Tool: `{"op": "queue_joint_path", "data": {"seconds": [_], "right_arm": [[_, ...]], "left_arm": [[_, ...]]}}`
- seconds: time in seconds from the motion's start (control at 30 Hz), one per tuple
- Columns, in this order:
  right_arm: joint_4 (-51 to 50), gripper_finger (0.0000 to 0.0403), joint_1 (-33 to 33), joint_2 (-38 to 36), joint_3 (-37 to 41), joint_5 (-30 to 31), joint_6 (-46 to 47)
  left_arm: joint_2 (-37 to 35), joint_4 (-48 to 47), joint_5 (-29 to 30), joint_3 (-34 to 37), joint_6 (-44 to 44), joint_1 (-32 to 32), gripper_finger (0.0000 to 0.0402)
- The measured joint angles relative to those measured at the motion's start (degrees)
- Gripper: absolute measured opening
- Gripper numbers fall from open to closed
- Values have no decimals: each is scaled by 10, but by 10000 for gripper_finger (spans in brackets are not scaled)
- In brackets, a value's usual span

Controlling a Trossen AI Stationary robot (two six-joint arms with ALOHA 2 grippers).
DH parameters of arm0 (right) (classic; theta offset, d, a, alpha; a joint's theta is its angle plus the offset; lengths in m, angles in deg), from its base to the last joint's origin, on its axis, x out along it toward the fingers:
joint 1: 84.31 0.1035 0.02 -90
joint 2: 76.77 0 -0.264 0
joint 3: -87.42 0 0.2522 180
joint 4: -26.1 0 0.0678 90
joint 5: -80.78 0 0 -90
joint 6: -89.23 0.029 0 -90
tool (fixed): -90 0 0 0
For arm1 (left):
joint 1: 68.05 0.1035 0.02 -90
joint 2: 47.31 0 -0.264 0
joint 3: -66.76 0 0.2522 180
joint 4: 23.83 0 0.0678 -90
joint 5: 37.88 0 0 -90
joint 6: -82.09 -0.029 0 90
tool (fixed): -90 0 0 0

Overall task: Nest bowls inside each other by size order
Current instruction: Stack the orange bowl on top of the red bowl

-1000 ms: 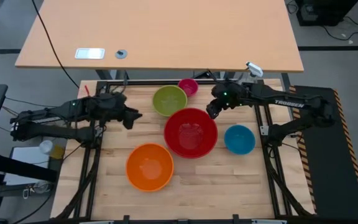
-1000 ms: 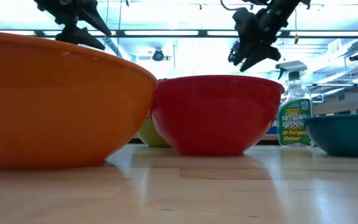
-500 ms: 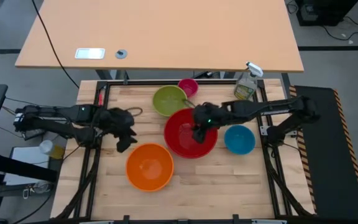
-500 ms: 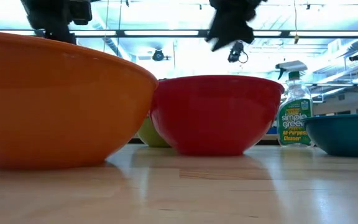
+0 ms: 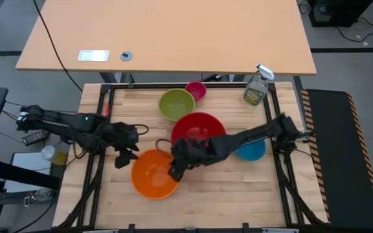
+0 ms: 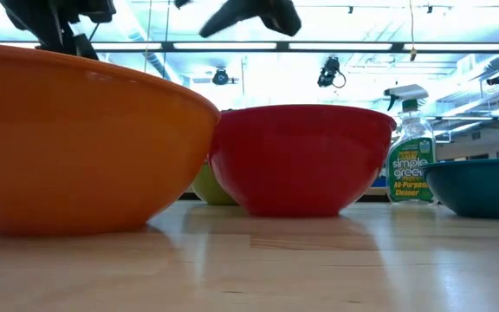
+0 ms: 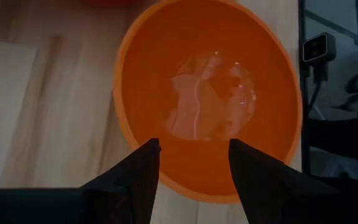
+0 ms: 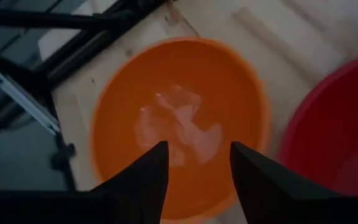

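The orange bowl (image 5: 153,175) stands on its base near the table's front, left of the middle. The red bowl (image 5: 203,129) stands behind it to the right. The lime green bowl (image 5: 176,104) and the small pink bowl (image 5: 196,90) stand at the far edge. My right arm partly covers the blue bowl (image 5: 254,151). My left gripper (image 5: 123,159) is open above the orange bowl's left rim (image 7: 124,124). My right gripper (image 5: 174,173) is open above the bowl's right rim (image 8: 261,118). Both stand above the rim in the low view (image 6: 55,26) (image 6: 249,13).
A clear spray bottle (image 5: 256,89) stands at the far right corner. The black frame rails (image 5: 283,188) run along the table's sides. Bare wood (image 5: 225,194) lies near the front edge, right of the orange bowl. A larger desk (image 5: 167,39) stands behind the table.
My right gripper has swept from the red bowl's far right rim, across that bowl, toward the table's near left to the orange bowl's right rim. My left gripper has gone toward the near edge to the orange bowl's left rim. The bowls have stayed put.
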Motion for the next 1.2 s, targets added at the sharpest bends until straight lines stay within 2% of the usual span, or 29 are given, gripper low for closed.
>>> {"op": "queue_joint_path", "data": {"seconds": [0.17,0.3,0.43,0.57,0.73,0.87,1.0,1.2], "right_arm": [[-75,172,40,44,-42,10,167],[-126,164,65,44,-35,2,333],[-158,165,84,49,-22,8,443],[-137,189,99,66,-10,24,486],[-131,247,108,98,-9,45,531],[-80,282,103,121,-9,58,541],[-24,285,99,128,-10,54,547],[-12,266,100,128,-10,10,557]], "left_arm": [[-16,0,1,0,2,-8,194],[-17,4,1,0,-3,-10,194],[-16,31,11,0,-3,-10,194],[-17,58,53,0,-15,-10,194],[-16,67,96,0,-29,-9,194],[-16,73,118,0,-29,-9,194],[-13,77,126,0,-20,-9,194],[-14,74,126,0,-1,-9,194]]}}
